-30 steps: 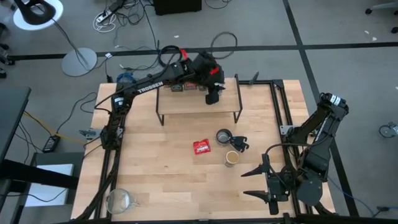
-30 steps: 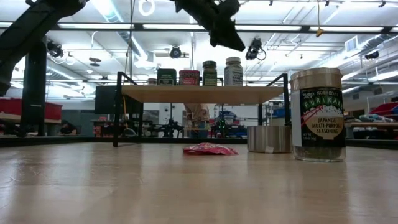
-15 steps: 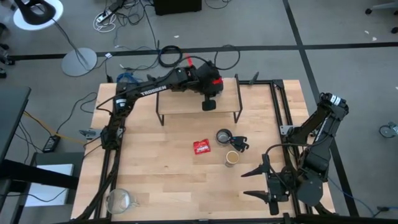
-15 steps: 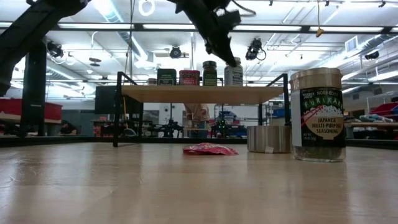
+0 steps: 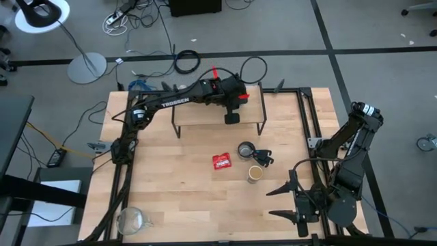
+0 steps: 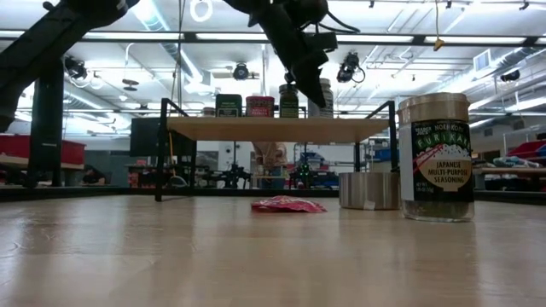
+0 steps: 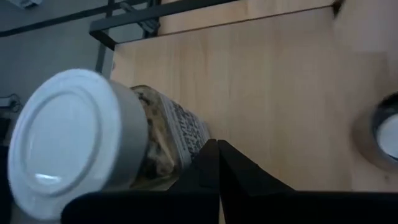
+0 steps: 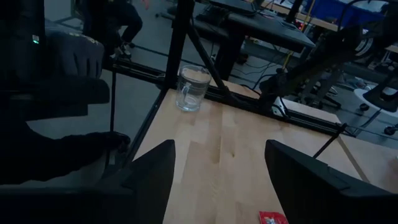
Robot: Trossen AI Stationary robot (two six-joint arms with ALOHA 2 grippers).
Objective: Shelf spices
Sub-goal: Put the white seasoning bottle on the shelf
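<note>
1. Left gripper (image 5: 231, 117) hangs at the near edge of the shelf (image 5: 205, 116), its fingers pinched fully shut on nothing, as its own wrist camera shows: the two dark tips meet.

2. Just beside those tips stands the white-capped jar (image 7: 81, 143), upright on the plank at the right end of the row. From table height, the gripper's dark body overlaps that jar, so I can't tell whether they touch.

3. Further along the plank sit the green jar (image 6: 288, 101), the red tin (image 6: 259, 106) and the dark square tin (image 6: 228, 105), all upright and close together.

4. One spice is left: the tan-lidded jar (image 5: 254, 173), upright on the table well in front of the shelf, just beside the metal cup (image 5: 246, 149) and near the flat red packet (image 5: 221, 161).

5. That jar lies toward the near edge from the left gripper, long axis vertical.

6. Right gripper (image 5: 292, 203), jaws spread wide and empty, waits at the near right corner. It looks to me the nearer of the two to that jar.
</note>
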